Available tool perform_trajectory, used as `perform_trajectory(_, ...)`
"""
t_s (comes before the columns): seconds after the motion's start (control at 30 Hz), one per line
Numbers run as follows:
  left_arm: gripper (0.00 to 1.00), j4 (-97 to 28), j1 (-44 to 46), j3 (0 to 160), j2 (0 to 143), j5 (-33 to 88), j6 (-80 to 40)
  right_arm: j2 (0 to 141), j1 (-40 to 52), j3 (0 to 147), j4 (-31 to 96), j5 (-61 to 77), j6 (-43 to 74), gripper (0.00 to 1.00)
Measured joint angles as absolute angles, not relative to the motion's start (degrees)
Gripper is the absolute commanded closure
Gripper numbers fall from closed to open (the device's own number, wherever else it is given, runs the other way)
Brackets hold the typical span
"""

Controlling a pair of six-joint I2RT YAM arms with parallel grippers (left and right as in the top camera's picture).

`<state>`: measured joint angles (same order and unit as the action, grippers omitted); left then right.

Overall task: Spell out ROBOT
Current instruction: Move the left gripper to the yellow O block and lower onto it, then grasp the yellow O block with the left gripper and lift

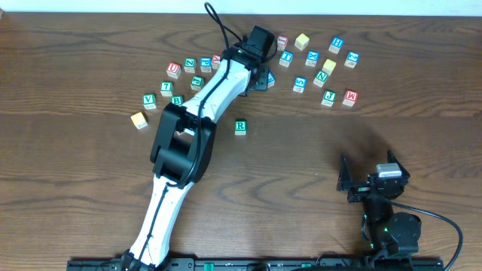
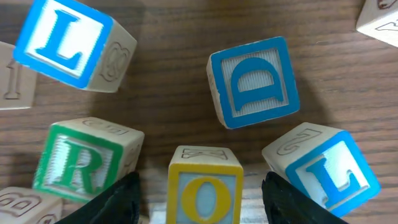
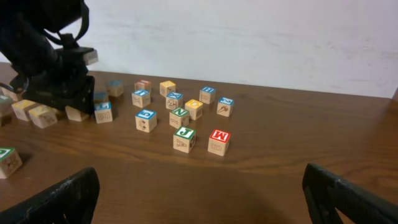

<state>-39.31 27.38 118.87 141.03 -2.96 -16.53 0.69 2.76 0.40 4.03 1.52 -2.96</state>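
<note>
Where the dark brown wooden table (image 1: 422, 135) fills the overhead view, the white-and-black left arm (image 1: 197, 120) reaches diagonally across it to the scatter of lettered wooden cubes along the far edge. The black right arm (image 1: 380, 199) sits near the front right corner, well apart from every cube. The right gripper (image 3: 200, 174) has its jaws spread wide with nothing between them.

The left gripper (image 2: 200, 180) is parted too. Its black fingers (image 2: 121, 199) stand on either side of a yellow-faced wooden O cube (image 2: 205, 190), with a gap showing on each side and no hold taken. That cube has pale wood sides and a light panel behind the letter. It lies between a green-faced R cube (image 2: 81, 165) and a blue L cube (image 2: 329, 171), with a blue D cube (image 2: 254, 81) just beyond. Another green R cube (image 1: 240, 126) lies alone nearer mid-table.
</note>
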Motion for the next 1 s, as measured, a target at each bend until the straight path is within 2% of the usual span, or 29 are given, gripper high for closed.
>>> perform_trajectory(0.1, 0.45, -39.00, 27.38, 118.85, 141.10, -2.98, -16.45, 0.69, 2.76, 0.40, 4.03, 1.52, -2.96, 0.01)
perform_trajectory(0.3, 0.50, -38.39, 27.38, 118.85, 141.10, -2.98, -16.45, 0.69, 2.76, 0.40, 4.05, 1.50, -2.96, 0.01)
perform_trajectory(1.0, 0.55, -36.80, 27.38, 118.48, 141.10, -2.98, -16.45, 0.69, 2.76, 0.40, 4.03, 1.52, -2.96, 0.01)
